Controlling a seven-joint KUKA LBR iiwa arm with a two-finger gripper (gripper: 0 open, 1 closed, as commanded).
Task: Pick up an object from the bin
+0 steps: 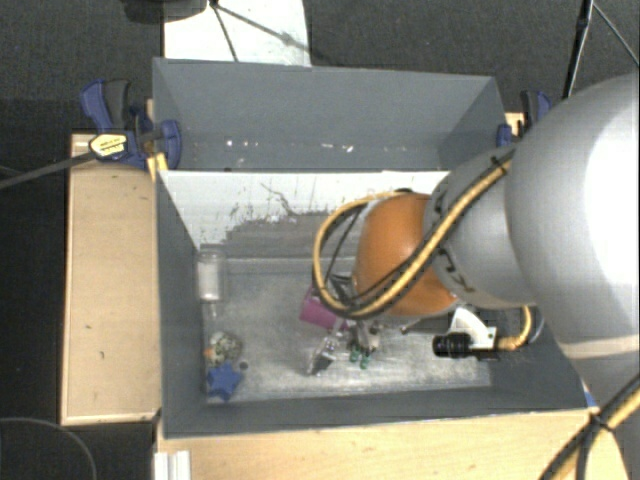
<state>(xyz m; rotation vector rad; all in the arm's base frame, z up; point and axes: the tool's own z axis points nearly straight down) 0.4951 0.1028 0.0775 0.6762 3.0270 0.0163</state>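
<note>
Magenta block, half hidden, axis unclear, tool just beside

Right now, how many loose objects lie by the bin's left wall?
3: a clear plastic cylinder rearmost, a small mottled lump midway, a blue plastic piece nearest. None seems hidden.

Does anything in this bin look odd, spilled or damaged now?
Nothing stands out. A clear cylinder and a blue thing sit apart near the left wall, a purple piece beside the pincer; none looks broken or spilled.
</note>
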